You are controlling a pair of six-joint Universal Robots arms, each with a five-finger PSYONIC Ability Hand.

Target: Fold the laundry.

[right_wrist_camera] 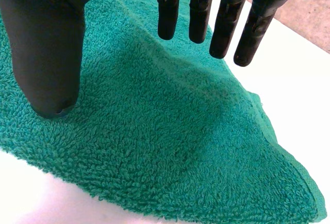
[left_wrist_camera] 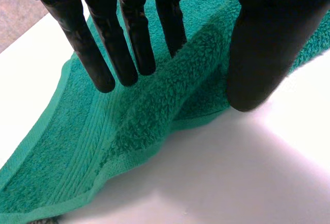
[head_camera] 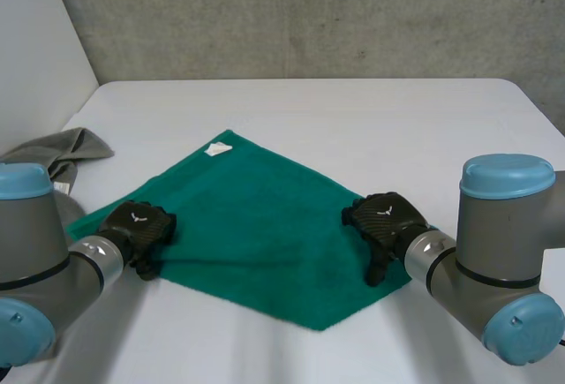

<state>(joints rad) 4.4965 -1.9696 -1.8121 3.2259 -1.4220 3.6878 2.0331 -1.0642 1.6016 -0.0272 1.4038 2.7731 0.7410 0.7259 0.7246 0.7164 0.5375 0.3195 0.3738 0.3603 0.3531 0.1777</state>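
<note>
A green towel lies flat on the white table, turned like a diamond, with a white tag at its far corner. My left hand rests on the towel's left corner. Its straight fingers press into the towel and its thumb stands at the near hem, with a ridge of cloth raised between them. My right hand is over the right corner. There the thumb presses the towel, and the straight fingers hover just above it.
A crumpled grey cloth lies at the table's left edge, beyond my left arm. Bare white table surrounds the towel on the far side and at the front. A concrete wall stands behind the table.
</note>
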